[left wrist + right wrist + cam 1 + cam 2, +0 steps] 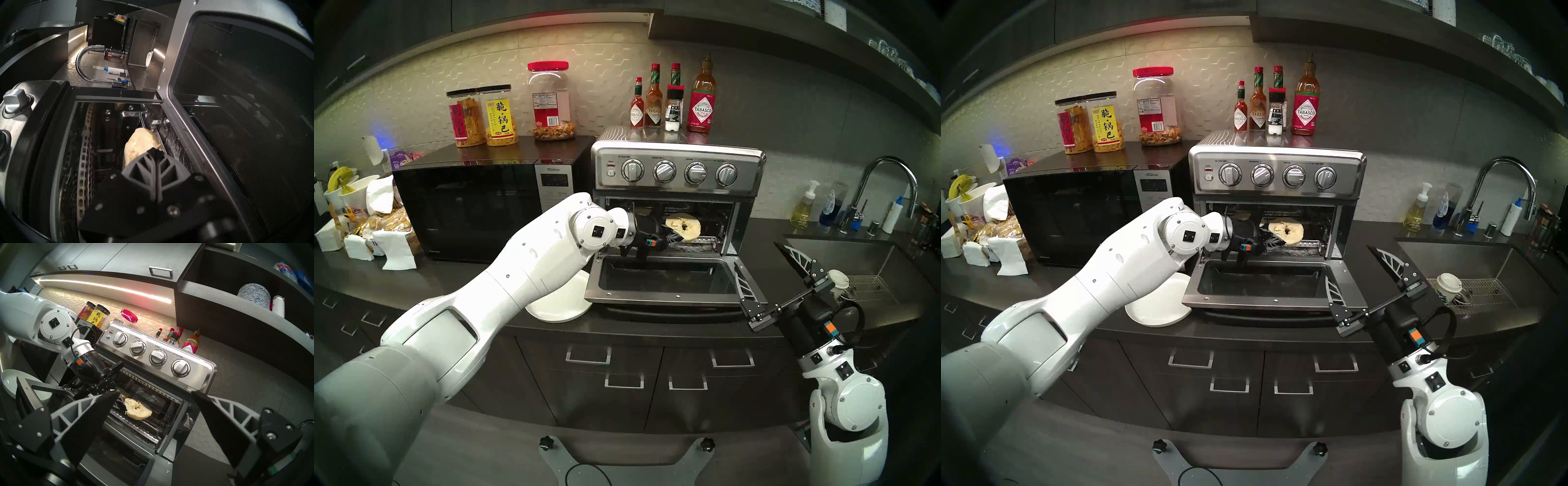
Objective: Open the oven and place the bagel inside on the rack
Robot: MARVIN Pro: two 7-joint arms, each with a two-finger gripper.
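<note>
The stainless oven (678, 169) stands with its glass door (660, 278) dropped flat open. My left gripper (673, 235) reaches inside, shut beside a bagel half (683, 226) tilted with its pale cut face up, on the wire rack (161, 414). In the left wrist view the fingers (157, 168) are shut on each other, with the bagel (141, 146) beyond their tips; in the right wrist view it (138, 408) lies near the rack's front. A second pale piece (123, 393) is mostly hidden behind the gripper. My right gripper (755, 254) is open and empty by the door's right corner.
A white plate (561, 302) lies left of the door, under my left arm. A black microwave (466, 203) stands to the left. Sauce bottles (653, 101) stand on the oven. The sink (843, 261) with a paper cup (838, 281) is at the right.
</note>
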